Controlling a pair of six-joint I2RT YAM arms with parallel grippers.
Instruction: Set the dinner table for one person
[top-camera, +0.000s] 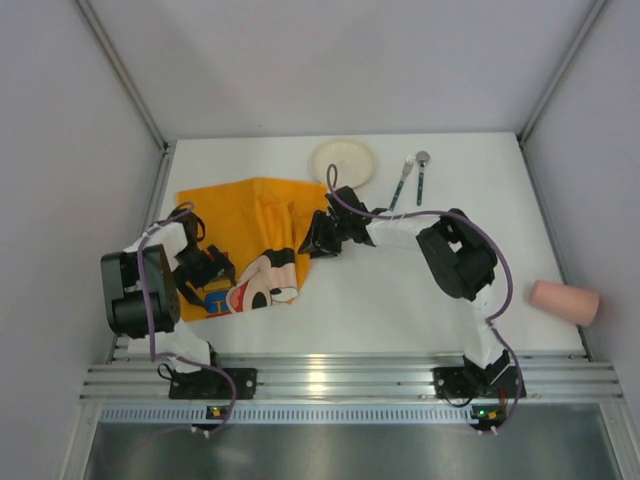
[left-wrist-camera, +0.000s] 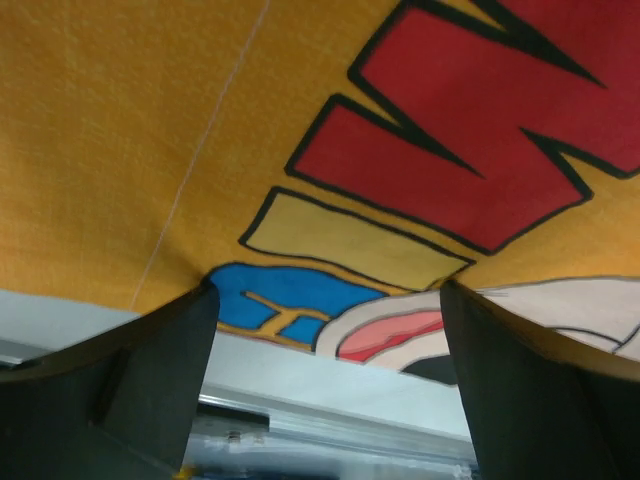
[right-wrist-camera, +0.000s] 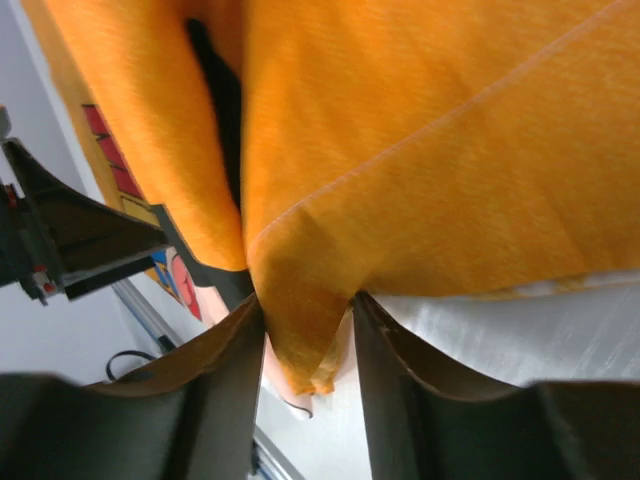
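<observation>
The placemat (top-camera: 232, 210) is being clamped at its doubled-over 3 o'clock edge by the right jaws, likely for spreading flat, while the left jaws are held apart at its 7 o'clock corner.

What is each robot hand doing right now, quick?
Left gripper: open, fingers spread at the edge of the orange placemat, holding nothing.
Right gripper: closing on that placemat.

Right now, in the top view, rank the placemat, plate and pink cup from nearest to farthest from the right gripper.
1. Placemat: between the right gripper's closing fingers, on its left.
2. Plate: just beyond, near the table's far edge.
3. Cup: lying on its side, far right.
</observation>
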